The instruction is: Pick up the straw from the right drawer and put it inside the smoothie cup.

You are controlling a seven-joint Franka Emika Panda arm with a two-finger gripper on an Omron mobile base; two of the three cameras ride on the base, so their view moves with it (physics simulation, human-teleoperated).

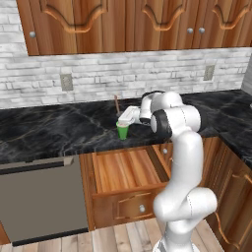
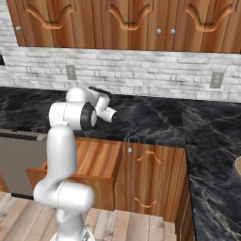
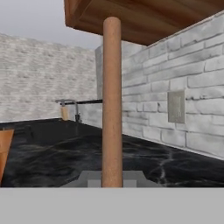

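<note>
Running along the left of the left base view, a flat grey appliance front point(image 1: 42, 199) sits under the bench point(image 1: 59, 130), a slab of glossy black stone veined with pale streaks; behind it rises a wall of whitish brick point(image 1: 98, 74) carrying a grey outlet plate point(image 1: 66, 81), and above hang cabinets point(image 1: 123, 24) of reddish-brown wood with carved arched panels and round metal knobs; further right, the right drawer point(image 1: 125, 172) stands pulled out below the bench edge, its front warm reddish wood, its inside plain lighter wood; just above the drawer, near the front edge of the bench, stands the smoothie cup point(image 1: 122, 131), small, tapered and green with a pale rim; directly over the cup the gripper point(image 1: 119, 117) points down and to the left, its jaws clamped on the straw point(image 1: 117, 104), a thin brownish-tan stick that stands nearly upright and sticks up above the white hand; whether the lower end of the straw has reached the cup cannot be told, since the hand covers it; right of that, the white arm point(image 1: 179, 147) with dark joints bends up from the floor; in the hand view the straw point(image 3: 112, 100) is a smooth round tan rod rising between the fingertips, set against the brick wall and the black bench.
</note>
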